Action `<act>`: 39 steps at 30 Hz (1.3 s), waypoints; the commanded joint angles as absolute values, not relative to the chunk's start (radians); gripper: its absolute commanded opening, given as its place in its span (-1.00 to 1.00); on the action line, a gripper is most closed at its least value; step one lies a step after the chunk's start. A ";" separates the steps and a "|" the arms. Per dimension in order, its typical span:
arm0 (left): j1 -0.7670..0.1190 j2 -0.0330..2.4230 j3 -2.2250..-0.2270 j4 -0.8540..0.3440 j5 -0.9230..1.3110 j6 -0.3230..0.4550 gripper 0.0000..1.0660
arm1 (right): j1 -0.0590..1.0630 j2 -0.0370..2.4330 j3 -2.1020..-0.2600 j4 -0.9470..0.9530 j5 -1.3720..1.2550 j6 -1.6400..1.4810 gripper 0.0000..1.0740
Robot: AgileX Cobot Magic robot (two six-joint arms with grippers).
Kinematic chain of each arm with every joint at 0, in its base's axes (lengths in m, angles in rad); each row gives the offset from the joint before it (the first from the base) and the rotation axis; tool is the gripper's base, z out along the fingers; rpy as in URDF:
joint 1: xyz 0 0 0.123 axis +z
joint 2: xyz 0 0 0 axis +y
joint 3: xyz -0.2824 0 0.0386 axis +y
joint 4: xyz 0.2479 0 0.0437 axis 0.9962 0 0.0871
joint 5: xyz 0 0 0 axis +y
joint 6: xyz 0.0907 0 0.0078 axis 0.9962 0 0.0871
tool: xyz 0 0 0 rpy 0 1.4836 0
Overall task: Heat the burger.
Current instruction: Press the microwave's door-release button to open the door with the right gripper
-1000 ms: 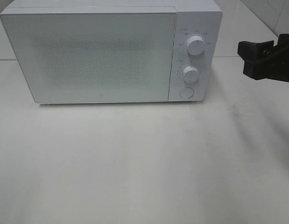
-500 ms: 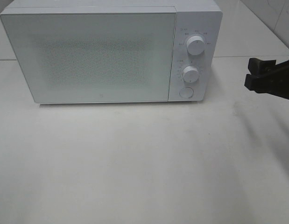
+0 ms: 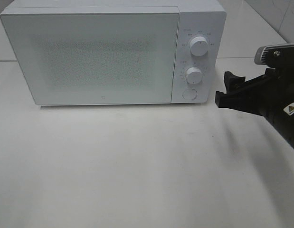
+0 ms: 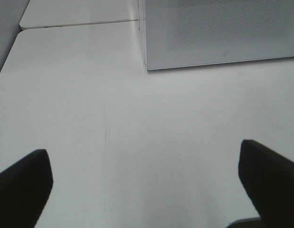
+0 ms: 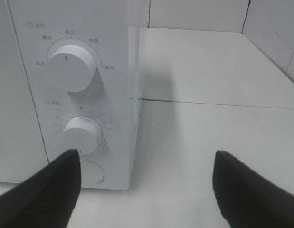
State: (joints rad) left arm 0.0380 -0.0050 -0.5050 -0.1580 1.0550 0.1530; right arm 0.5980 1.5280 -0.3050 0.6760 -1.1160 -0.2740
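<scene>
Burger not visible in any view, so we cannot tell its look or where it sits. White microwave (image 3: 104, 52) stands at the back of the white table (image 3: 137, 166) with its door (image 3: 90, 57) shut. We see the right gripper (image 3: 222, 90) just beside the microwave's control side, level with the lower knob (image 3: 194, 74) and round button (image 3: 189, 94), below the upper knob (image 3: 199, 46); its fingers are spread apart with nothing between them. Left gripper (image 4: 143, 149) hangs over bare table in front of the microwave, fingers wide apart and empty. Versus a second ago, the right gripper has come lower and closer to the microwave, with more of its arm in view; the door is unchanged.
</scene>
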 commanded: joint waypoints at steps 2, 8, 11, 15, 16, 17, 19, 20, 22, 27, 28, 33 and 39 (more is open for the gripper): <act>0.038 -0.023 -0.503 -0.158 1.042 0.148 0.88 | 0.715 1.581 -0.341 0.829 -1.160 -0.309 0.40; 0.038 -0.023 -0.503 -0.158 1.042 0.148 0.88 | 0.800 1.653 -0.403 0.902 -1.184 -0.352 0.40; 0.038 -0.023 -0.503 -0.158 1.042 0.148 0.88 | 0.815 1.672 -0.419 0.916 -1.186 -0.352 0.40; 0.038 -0.023 -0.503 -0.158 1.042 0.148 0.88 | 0.850 1.719 -0.451 0.957 -1.186 -0.352 0.40; 0.038 -0.023 -0.503 -0.158 1.042 0.148 0.88 | 0.861 1.732 -0.457 0.973 -1.185 -0.352 0.40; 0.038 -0.023 -0.503 -0.158 1.042 0.148 0.88 | 0.861 1.732 -0.457 0.973 -1.185 -0.352 0.40; 0.038 -0.023 -0.503 -0.158 1.042 0.148 0.88 | 0.868 1.738 -0.457 0.978 -1.184 -0.351 0.40; 0.038 -0.023 -0.503 -0.158 1.042 0.148 0.88 | 0.868 1.738 -0.457 0.978 -1.184 -0.351 0.40; 0.038 -0.023 -0.503 -0.158 1.042 0.148 0.88 | 0.868 1.738 -0.457 0.978 -1.180 -0.351 0.40; 0.038 -0.023 -0.503 -0.158 1.042 0.148 0.88 | 0.868 1.738 -0.457 0.979 -1.180 -0.339 0.40; 0.038 -0.023 -0.503 -0.158 1.042 0.148 0.88 | 0.868 1.738 -0.457 0.979 -1.180 -0.339 0.40; 0.038 -0.023 -0.503 -0.158 1.042 0.148 0.88 | 0.868 1.738 -0.457 0.980 -1.181 -0.209 0.40; 0.038 -0.023 -0.503 -0.158 1.042 0.148 0.88 | 0.868 1.738 -0.457 0.980 -1.181 0.082 0.36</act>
State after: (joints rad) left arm 0.0380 -0.0050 -0.5050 -0.1580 1.0550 0.1530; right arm 0.8630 1.7400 -0.4460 0.9810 -1.1760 -0.0530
